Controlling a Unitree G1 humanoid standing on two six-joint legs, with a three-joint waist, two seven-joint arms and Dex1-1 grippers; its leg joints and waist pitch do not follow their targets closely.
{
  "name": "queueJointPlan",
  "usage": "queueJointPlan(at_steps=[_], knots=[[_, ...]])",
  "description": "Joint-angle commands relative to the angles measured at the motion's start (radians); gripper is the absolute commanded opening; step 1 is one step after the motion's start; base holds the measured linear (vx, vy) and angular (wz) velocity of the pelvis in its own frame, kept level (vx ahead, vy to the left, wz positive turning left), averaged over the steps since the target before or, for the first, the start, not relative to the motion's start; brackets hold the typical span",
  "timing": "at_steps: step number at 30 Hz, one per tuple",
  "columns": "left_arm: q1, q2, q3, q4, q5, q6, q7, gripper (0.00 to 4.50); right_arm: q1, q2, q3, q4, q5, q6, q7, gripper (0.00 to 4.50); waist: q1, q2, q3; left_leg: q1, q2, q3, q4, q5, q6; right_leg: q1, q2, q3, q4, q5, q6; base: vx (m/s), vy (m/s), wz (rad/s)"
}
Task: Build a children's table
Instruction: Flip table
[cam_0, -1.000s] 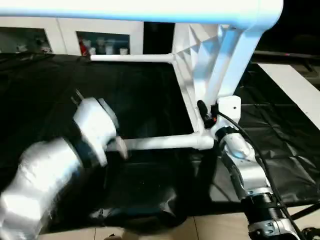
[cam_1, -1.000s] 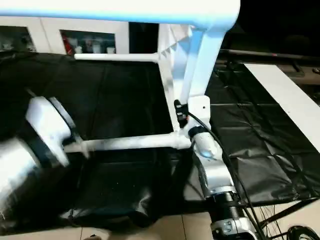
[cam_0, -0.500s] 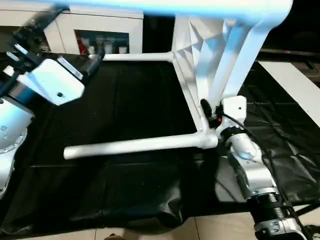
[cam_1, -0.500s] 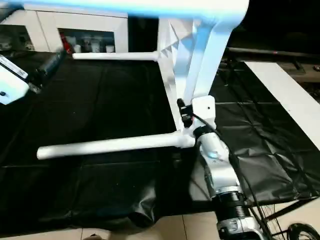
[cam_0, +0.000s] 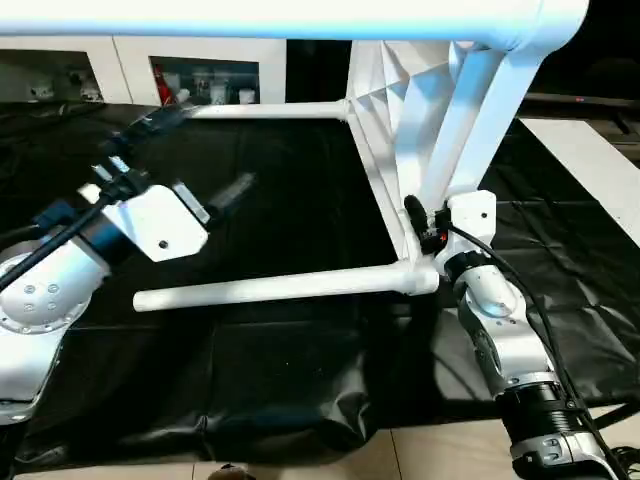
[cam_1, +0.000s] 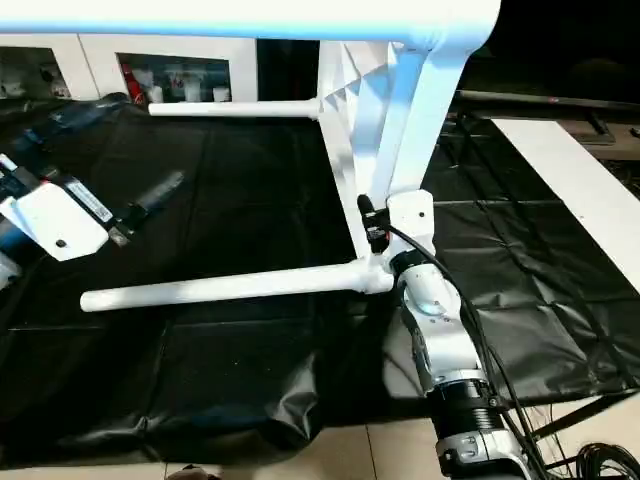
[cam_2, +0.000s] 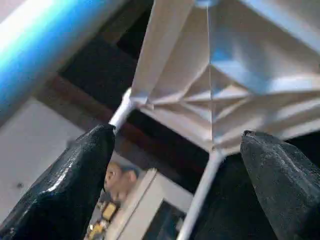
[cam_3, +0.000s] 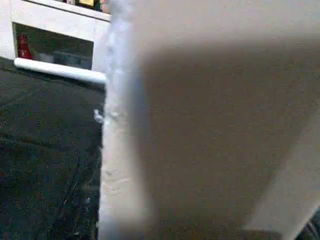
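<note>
Above the black sheet (cam_0: 280, 200), left gripper (cam_0: 195, 150) hangs wide open.

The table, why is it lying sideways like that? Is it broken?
Nothing looks broken. The table stands on its edge on the black sheet, legs pointing sideways. The right gripper is at its rim; the left gripper hangs open, apart.

No text, label, brand, number or sign can be read here. The small bottles and jars behind the glass doors of the white cabinet (cam_0: 205, 85), beyond the left tool, are too small and blurred for any lettering to be made out.
</note>
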Motion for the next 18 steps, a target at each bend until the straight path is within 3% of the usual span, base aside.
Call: queueJointPlan(at_steps=[1,2,3,5,9,11,12,14,15,18], knots=[[-0.012,-0.003,-0.015,-0.032,-0.026,0.016,-0.026,4.50,-0.028,-0.017,0.013,-0.016,-0.060,-0.027,0.003,1.96,0.001,0.016,-0.067,0.023,0.029,-0.007,-0.063,-0.099,-0.047,0.048,-0.061,0.044,-0.055,0.065,-0.145,0.000,0.000,0.00],[-0.016,-0.008,-0.017,-0.039,-0.030,0.019,-0.034,4.50,-0.029,-0.016,0.016,-0.015,-0.060,-0.028,0.004,1.96,0.001,0.016,-0.067,0.022,0.029,-0.006,-0.062,-0.096,-0.047,0.048,-0.061,0.045,-0.055,0.068,-0.145,0.000,0.000,0.00],[-0.034,-0.025,-0.015,-0.047,-0.021,0.001,-0.018,4.50,-0.028,-0.015,0.017,-0.017,-0.060,-0.027,0.005,1.96,0.001,0.006,-0.066,0.020,0.029,-0.005,-0.062,-0.092,-0.042,0.050,-0.061,0.045,-0.056,0.064,-0.142,0.000,0.000,0.00],[-0.056,-0.045,-0.021,-0.060,-0.020,-0.009,-0.002,4.50,-0.028,-0.016,0.018,-0.015,-0.060,-0.028,0.005,1.96,0.002,0.011,-0.068,0.021,0.029,-0.005,-0.061,-0.083,-0.038,0.049,-0.061,0.046,-0.055,0.074,-0.141,0.000,0.000,0.00],[-0.158,-0.128,-0.061,-0.102,0.006,-0.031,0.064,4.50,-0.036,-0.016,0.020,0.003,-0.061,-0.032,0.007,1.96,0.002,0.003,-0.069,0.018,0.030,-0.006,-0.059,-0.078,-0.033,0.054,-0.063,0.044,-0.054,0.082,-0.144,0.000,0.000,0.00],[-0.195,-0.149,-0.050,-0.103,0.061,-0.053,0.117,4.50,-0.040,-0.016,0.022,0.008,-0.061,-0.032,0.008,1.96,-0.001,-0.001,-0.068,0.013,0.028,-0.006,-0.058,-0.080,-0.028,0.057,-0.064,0.045,-0.056,0.062,-0.133,0.000,0.000,0.00],[-0.208,-0.142,-0.025,-0.095,0.125,-0.072,0.159,4.50,-0.041,-0.016,0.022,0.008,-0.061,-0.032,0.008,1.96,-0.002,-0.001,-0.067,0.013,0.027,-0.005,-0.058,-0.086,-0.027,0.055,-0.065,0.045,-0.059,0.042,-0.125,0.000,0.000,0.00],[-0.214,-0.135,-0.002,-0.087,0.147,-0.075,0.178,4.50,-0.043,-0.016,0.022,0.009,-0.060,-0.031,0.009,1.96,-0.004,0.000,-0.067,0.015,0.028,-0.006,-0.057,-0.099,-0.026,0.052,-0.064,0.045,-0.063,0.011,-0.113,0.000,0.000,0.00],[-0.220,-0.115,0.033,-0.065,0.202,-0.073,0.201,4.50,-0.045,-0.015,0.022,0.012,-0.060,-0.032,0.009,1.96,-0.003,0.002,-0.066,0.017,0.029,-0.005,-0.057,-0.106,-0.028,0.048,-0.063,0.045,-0.065,-0.006,-0.112,0.000,0.000,0.00],[-0.217,-0.088,0.050,-0.040,0.243,-0.067,0.205,4.50,-0.048,-0.014,0.023,0.016,-0.060,-0.034,0.009,1.96,-0.003,0.005,-0.065,0.020,0.029,-0.007,-0.060,-0.126,-0.035,0.042,-0.062,0.043,-0.066,-0.041,-0.110,0.000,0.000,0.00]])
